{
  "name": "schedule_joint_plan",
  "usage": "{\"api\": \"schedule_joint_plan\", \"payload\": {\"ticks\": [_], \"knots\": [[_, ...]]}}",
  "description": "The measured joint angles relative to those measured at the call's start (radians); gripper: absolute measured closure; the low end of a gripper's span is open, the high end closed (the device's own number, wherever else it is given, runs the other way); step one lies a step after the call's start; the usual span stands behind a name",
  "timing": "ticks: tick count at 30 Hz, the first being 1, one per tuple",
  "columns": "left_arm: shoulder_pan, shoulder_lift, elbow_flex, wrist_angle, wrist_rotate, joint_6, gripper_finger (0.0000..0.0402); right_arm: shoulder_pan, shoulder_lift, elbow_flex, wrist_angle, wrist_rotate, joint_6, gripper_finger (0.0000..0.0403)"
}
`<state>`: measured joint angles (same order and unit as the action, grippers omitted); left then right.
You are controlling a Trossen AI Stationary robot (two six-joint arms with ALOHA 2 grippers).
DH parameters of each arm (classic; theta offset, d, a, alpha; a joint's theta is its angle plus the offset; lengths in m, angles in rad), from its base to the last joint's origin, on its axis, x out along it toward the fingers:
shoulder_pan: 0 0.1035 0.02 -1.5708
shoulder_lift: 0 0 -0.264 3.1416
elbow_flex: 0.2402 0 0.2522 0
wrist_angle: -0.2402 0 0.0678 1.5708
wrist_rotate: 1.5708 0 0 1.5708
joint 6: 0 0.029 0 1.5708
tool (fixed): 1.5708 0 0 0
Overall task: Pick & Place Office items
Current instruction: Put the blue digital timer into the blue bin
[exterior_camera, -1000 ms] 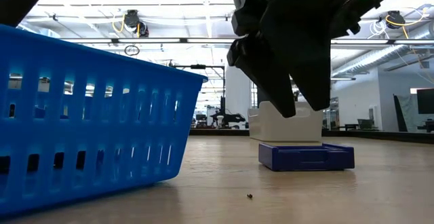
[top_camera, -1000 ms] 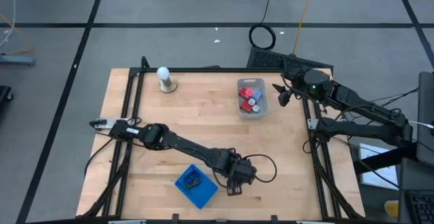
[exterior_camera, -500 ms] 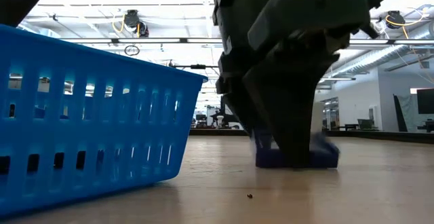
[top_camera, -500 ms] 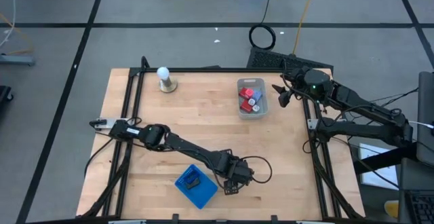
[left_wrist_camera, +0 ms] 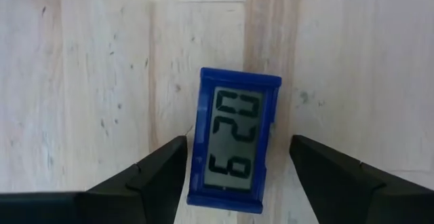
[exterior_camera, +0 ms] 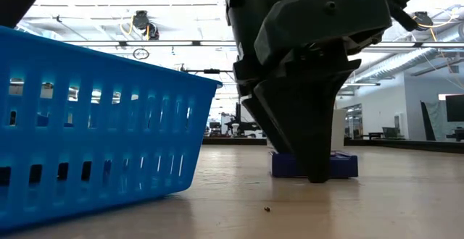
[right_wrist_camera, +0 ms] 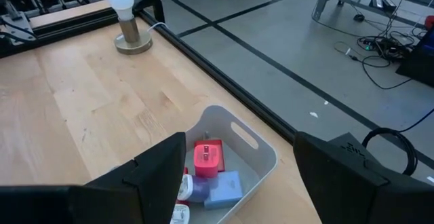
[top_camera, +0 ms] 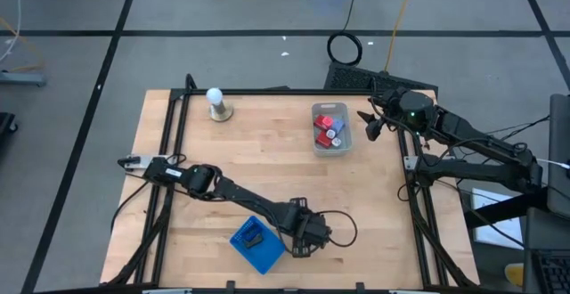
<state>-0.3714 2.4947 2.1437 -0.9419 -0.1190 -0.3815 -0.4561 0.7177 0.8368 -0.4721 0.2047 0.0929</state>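
Blue-cased digital clock (left_wrist_camera: 234, 146) with a grey display lies flat on the wooden table (top_camera: 267, 160) beside the blue slotted basket (top_camera: 256, 245), straddled by the left gripper's (left_wrist_camera: 234, 176) open, untouching fingers, apparently poised to grasp.

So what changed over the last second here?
The left gripper came down over the blue digital clock beside the blue basket, and its open fingers now straddle it, not yet closed. The right gripper, clear bin and white bulb stayed put.
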Motion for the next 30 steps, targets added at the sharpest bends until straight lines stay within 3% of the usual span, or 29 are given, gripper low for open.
{"api": "schedule_joint_plan", "payload": {"ticks": [4,10,30], "knots": [[0.0,0.001,0.0,0.007,0.006,0.032,0.0161,0.0,0.0,0.0,0.0,0.0,0.011,0.0135],[0.006,0.003,0.0,0.014,0.037,0.066,0.0254,0.0,0.0,0.0,0.0,0.0,0.019,0.0135],[0.025,-0.053,0.002,-0.026,0.022,0.051,0.0254,0.0,0.0,0.0,0.018,-0.007,0.027,0.0136]]}}
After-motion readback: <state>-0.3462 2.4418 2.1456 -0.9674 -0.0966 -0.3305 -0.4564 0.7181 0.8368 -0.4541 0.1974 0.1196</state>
